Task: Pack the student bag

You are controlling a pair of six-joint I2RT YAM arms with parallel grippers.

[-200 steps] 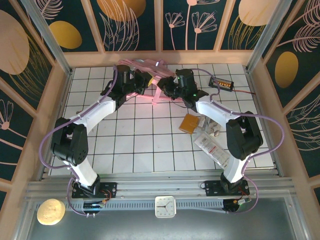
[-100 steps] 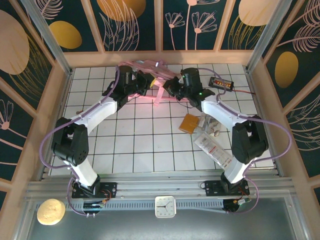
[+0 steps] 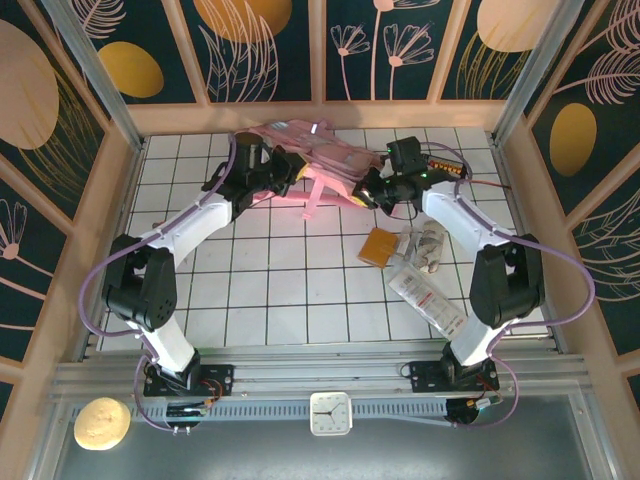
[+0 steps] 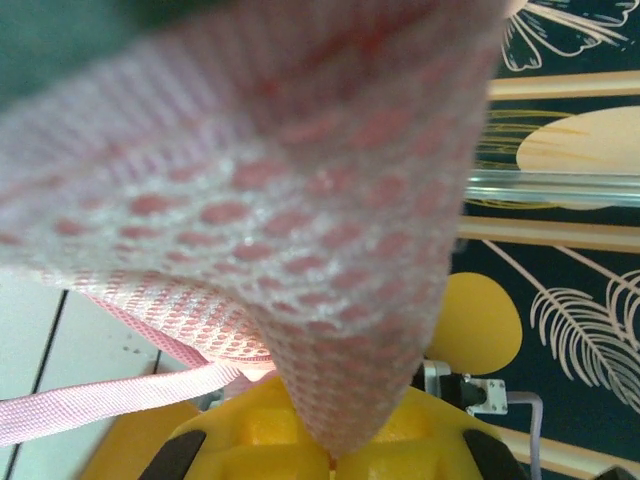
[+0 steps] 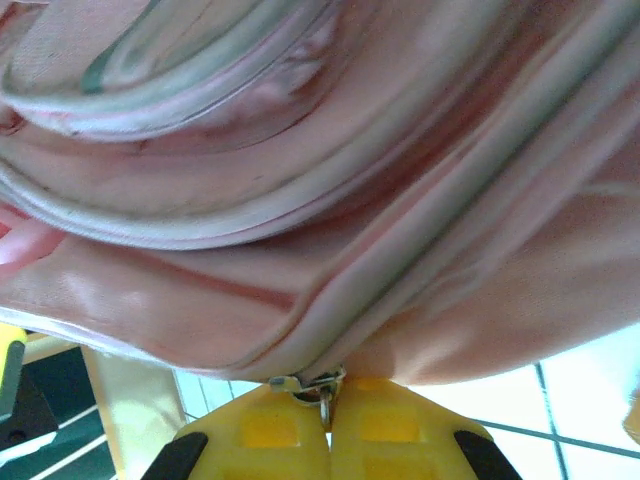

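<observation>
Pink mesh of the student bag is clamped between my left gripper's yellow fingers. My right gripper pinches its metal zip pull. The bag stretches between both near the tiled table's far edge. An orange pad and white packets lie nearer my right arm.

The pink student bag hangs crumpled above the table's far edge.

Both arms reach toward the far edge of the bench, elbows bent outward. Left claw and right claw face each other, each clamped on the student bag.
</observation>
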